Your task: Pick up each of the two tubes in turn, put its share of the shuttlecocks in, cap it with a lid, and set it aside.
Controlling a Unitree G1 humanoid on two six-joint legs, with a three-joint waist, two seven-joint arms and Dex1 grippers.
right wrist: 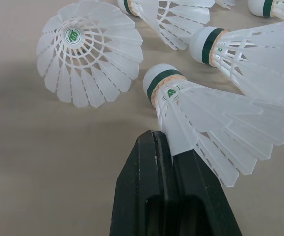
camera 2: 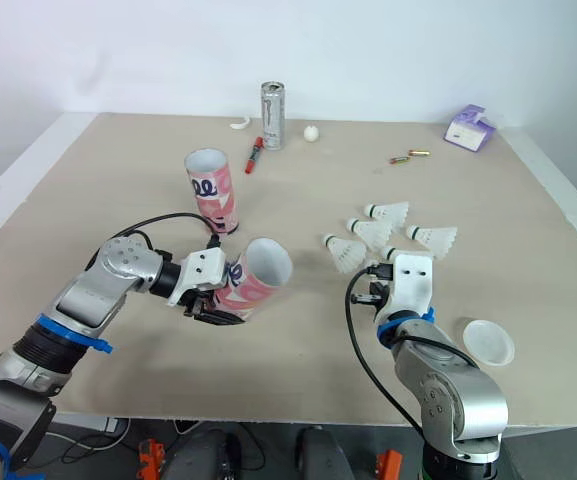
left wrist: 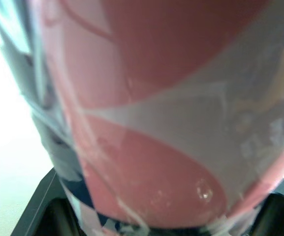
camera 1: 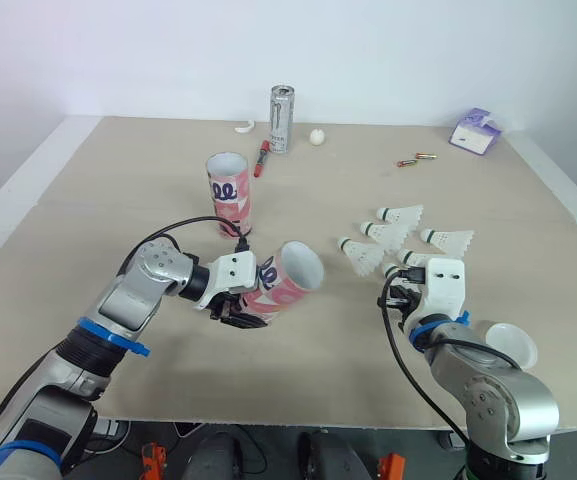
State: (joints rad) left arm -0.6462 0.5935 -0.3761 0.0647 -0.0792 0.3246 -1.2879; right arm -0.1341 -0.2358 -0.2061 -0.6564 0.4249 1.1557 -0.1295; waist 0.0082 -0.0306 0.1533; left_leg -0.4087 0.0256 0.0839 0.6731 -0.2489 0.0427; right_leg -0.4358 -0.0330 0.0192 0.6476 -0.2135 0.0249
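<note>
The left gripper clamps a pink-and-white cardboard tube over the beige table, open mouth tilted up toward the robot's right.
The right wrist view reveals the right gripper pinched tight on the feather skirt of a white shuttlecock, its green-banded cork pointing away from it.
</note>
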